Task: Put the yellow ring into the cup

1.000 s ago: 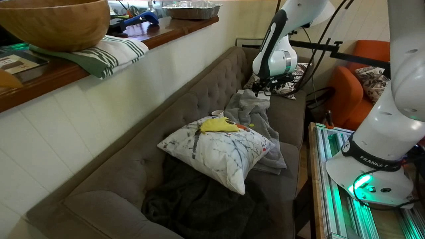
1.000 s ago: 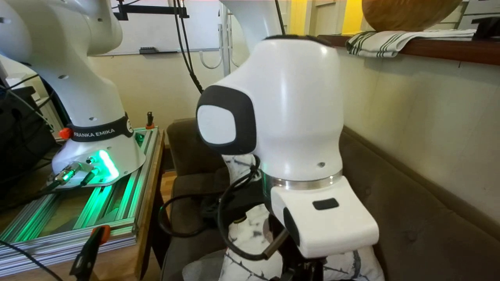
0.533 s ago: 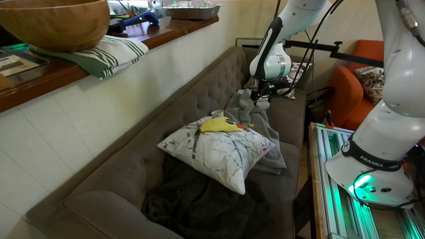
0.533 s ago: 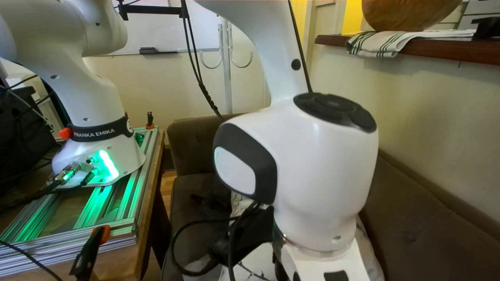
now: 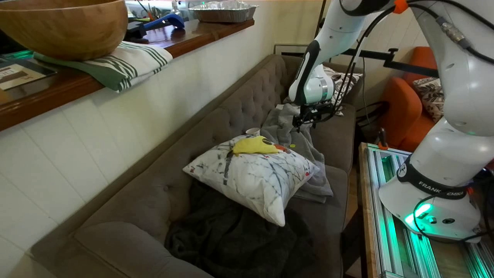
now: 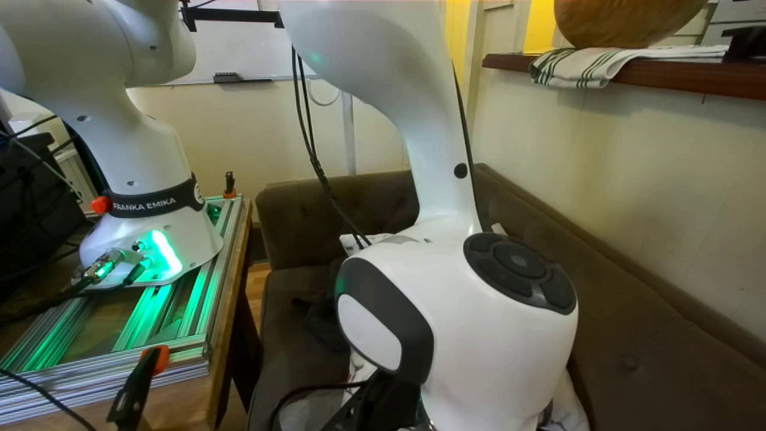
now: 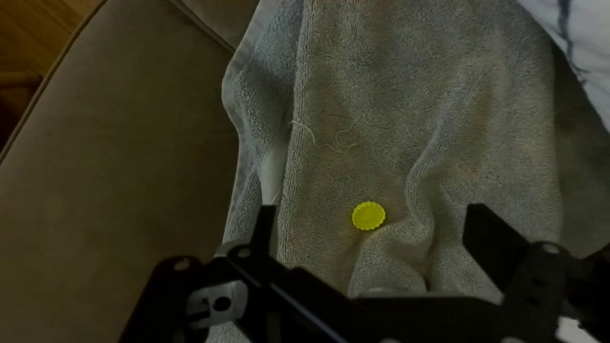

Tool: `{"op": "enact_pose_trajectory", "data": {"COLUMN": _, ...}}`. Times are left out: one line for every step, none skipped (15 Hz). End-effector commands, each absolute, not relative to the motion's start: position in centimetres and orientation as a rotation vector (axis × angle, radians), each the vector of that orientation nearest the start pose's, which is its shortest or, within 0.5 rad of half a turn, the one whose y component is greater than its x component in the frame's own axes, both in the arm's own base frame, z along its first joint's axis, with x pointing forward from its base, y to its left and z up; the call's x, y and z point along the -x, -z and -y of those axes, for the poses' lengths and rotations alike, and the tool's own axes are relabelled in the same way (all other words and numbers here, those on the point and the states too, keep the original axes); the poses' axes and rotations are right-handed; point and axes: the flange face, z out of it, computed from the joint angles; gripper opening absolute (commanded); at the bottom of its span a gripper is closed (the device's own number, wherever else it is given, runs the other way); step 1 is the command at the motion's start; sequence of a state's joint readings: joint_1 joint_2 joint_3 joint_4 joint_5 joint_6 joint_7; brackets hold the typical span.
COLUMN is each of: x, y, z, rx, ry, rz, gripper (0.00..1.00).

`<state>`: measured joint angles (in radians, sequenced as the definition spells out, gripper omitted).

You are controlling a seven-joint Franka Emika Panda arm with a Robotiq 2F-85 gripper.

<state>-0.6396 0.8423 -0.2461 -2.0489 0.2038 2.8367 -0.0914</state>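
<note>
The yellow ring shows as a small flat yellow disc with a scalloped edge (image 7: 368, 216), its centre filled in. It lies on the grey towel (image 7: 352, 95) and also shows in an exterior view (image 5: 292, 146). A white cup (image 5: 253, 131) stands on the sofa behind the patterned pillow, its lower part hidden. My gripper (image 7: 372, 209) is open and empty. Its fingers appear on either side of the disc in the wrist view, but it is above the towel in an exterior view (image 5: 305, 127). The arm's hand hides the ring and cup in the other camera's picture.
A white pillow (image 5: 254, 181) with a branch print and a yellow bird on it lies on the grey-brown sofa (image 5: 146, 193), beside the towel. The sofa back and wall run along one side. The robot's table (image 5: 372, 200) stands along the sofa's front. A shelf (image 5: 212, 34) holds a wooden bowl (image 5: 65, 31).
The arm has moved down, bringing my gripper lower over the towel and nearer the yellow ring. The ring, cup and pillow have not moved.
</note>
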Motion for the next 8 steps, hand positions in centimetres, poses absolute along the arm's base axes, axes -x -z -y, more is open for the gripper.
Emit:
{"op": "enact_pose_trajectory", "data": {"x": -33.6, "y": -3.6, "z": 44.4, "rx": 2.911, "ry": -0.114, "rz": -1.430, "gripper": 1.00}}
{"op": "enact_pose_trajectory", "data": {"x": -33.7, "y": -3.7, "z": 44.5, "rx": 2.912, "ry": -0.109, "rz": -1.430, "gripper": 1.00}}
{"op": "enact_pose_trajectory", "data": {"x": -34.3, "y": -3.1, "z": 44.7, "rx": 2.905, "ry": -0.120, "rz": -1.452, "gripper": 1.00}}
{"op": "enact_pose_trajectory", "data": {"x": -35.0, "y": -2.2, "z": 45.0, "rx": 2.894, "ry": -0.117, "rz": -1.480, "gripper": 1.00}}
{"op": "enact_pose_trajectory", "data": {"x": -35.7, "y": -1.3, "z": 45.3, "rx": 2.877, "ry": -0.109, "rz": -1.508, "gripper": 1.00}}
{"op": "enact_pose_trajectory", "data": {"x": -36.5, "y": -0.3, "z": 45.8, "rx": 2.874, "ry": -0.089, "rz": -1.543, "gripper": 1.00}}
{"op": "enact_pose_trajectory", "data": {"x": -37.0, "y": 0.4, "z": 46.1, "rx": 2.870, "ry": -0.087, "rz": -1.568, "gripper": 1.00}}
{"op": "enact_pose_trajectory", "data": {"x": -37.6, "y": 1.4, "z": 46.5, "rx": 2.876, "ry": -0.065, "rz": -1.579, "gripper": 1.00}}
